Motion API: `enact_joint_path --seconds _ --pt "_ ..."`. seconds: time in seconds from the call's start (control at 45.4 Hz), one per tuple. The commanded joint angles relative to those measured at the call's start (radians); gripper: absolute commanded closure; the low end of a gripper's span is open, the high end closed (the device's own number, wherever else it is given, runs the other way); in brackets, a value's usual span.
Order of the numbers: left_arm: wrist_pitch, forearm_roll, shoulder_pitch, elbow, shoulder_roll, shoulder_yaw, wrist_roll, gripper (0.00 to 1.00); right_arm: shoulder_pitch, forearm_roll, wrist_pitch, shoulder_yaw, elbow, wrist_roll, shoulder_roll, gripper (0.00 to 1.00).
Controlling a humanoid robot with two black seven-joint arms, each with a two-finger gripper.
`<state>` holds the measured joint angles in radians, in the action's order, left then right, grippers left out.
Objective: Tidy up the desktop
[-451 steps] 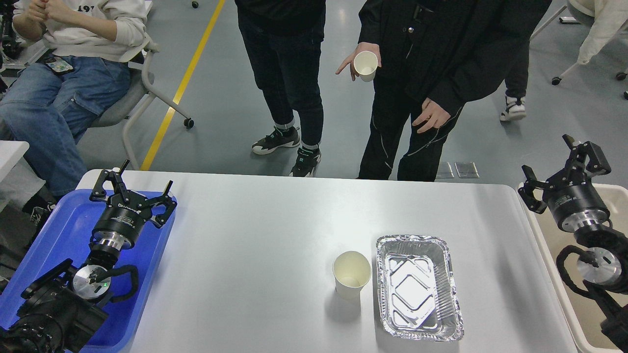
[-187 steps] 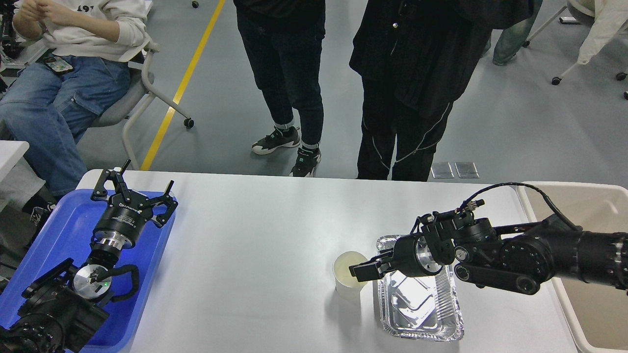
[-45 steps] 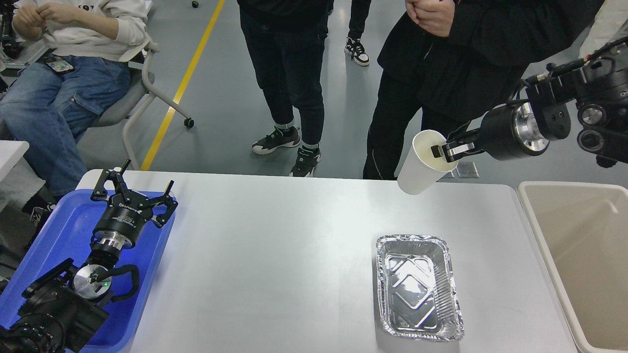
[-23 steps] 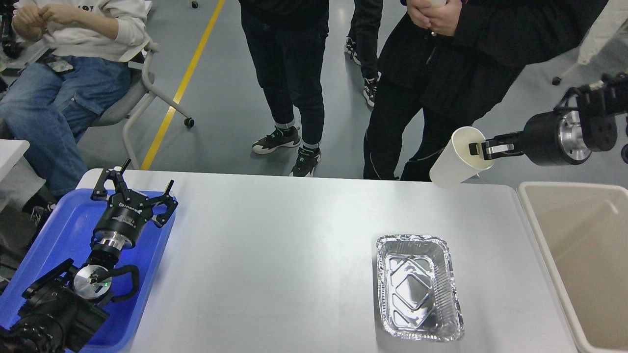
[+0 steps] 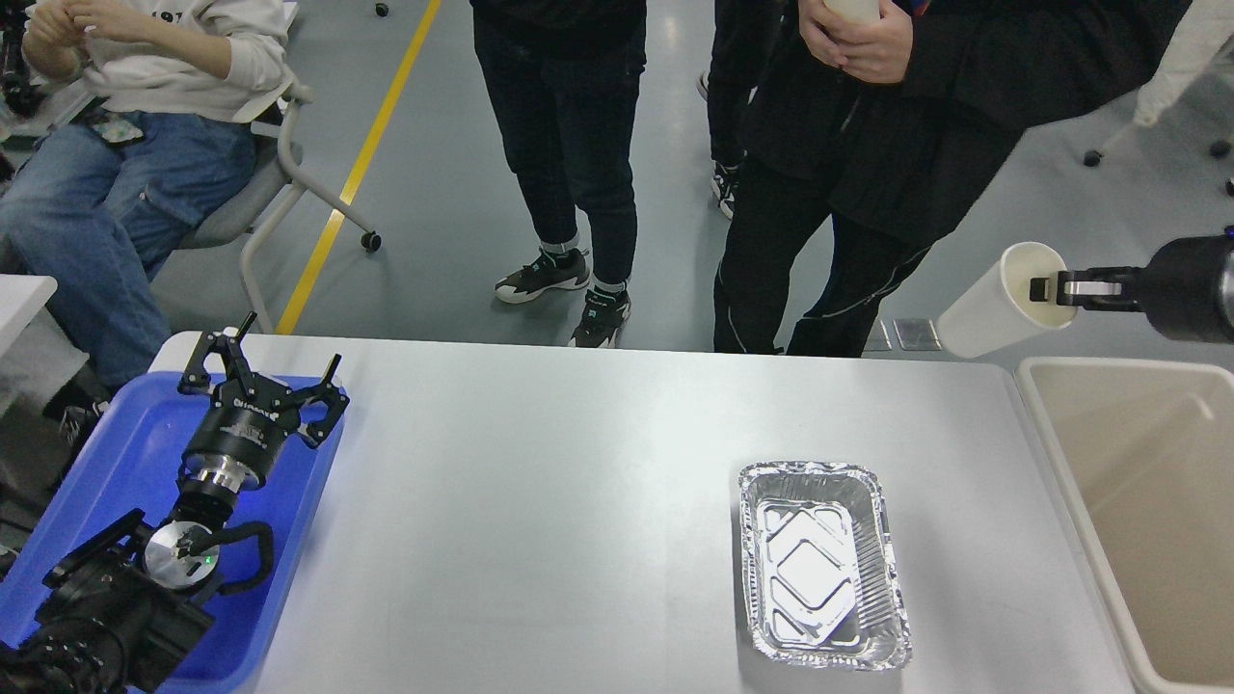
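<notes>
The light-grey desktop [image 5: 540,501] fills the lower middle of the head view. A foil tray [image 5: 822,564] lies on it at the right, empty. My right gripper [image 5: 1046,287] is shut on the rim of a white paper cup [image 5: 998,304] and holds it tilted in the air, above the desktop's far right corner and next to the beige bin [image 5: 1147,501]. My left gripper [image 5: 260,381] is open and empty, resting above the blue tray [image 5: 125,453] at the left.
Two people in black [image 5: 868,145] stand just behind the desktop's far edge; one holds a cup. A seated person [image 5: 125,125] is at the far left. The beige bin stands off the desktop's right edge.
</notes>
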<state>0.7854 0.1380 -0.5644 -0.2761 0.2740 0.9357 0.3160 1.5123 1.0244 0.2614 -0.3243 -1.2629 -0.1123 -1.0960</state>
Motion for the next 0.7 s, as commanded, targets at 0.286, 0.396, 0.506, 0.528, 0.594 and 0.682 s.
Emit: enact_joint_path --seconds 0.286,0.396,0.506,0.528,0.594,0.682 --pt "0.0 0.0 0.0 0.0 0.001 0.0 0.0 0.0 -0.172 -0.484 -0.045 0.033 0.279 -0.006 -0.059 1.0" --pt "0.0 0.002 0.0 0.0 0.001 0.0 0.0 0.0 -0.224 -0.601 -0.047 0.034 0.324 -0.007 -0.053 1.0" --pt "0.0 0.0 0.0 0.0 0.001 0.0 0.0 0.0 -0.288 -0.685 -0.05 0.045 0.375 -0.018 -0.045 1.0" --pt "0.0 0.0 0.0 0.0 0.001 0.0 0.0 0.0 -0.305 -0.698 -0.051 0.053 0.384 -0.02 -0.041 1.0" --pt "0.0 0.0 0.0 0.0 0.001 0.0 0.0 0.0 -0.368 -0.745 -0.071 0.085 0.421 -0.03 -0.027 1.0" --pt "0.0 0.0 0.001 0.0 0.001 0.0 0.0 0.0 -0.461 -0.788 -0.082 0.154 0.454 -0.043 -0.019 1.0"
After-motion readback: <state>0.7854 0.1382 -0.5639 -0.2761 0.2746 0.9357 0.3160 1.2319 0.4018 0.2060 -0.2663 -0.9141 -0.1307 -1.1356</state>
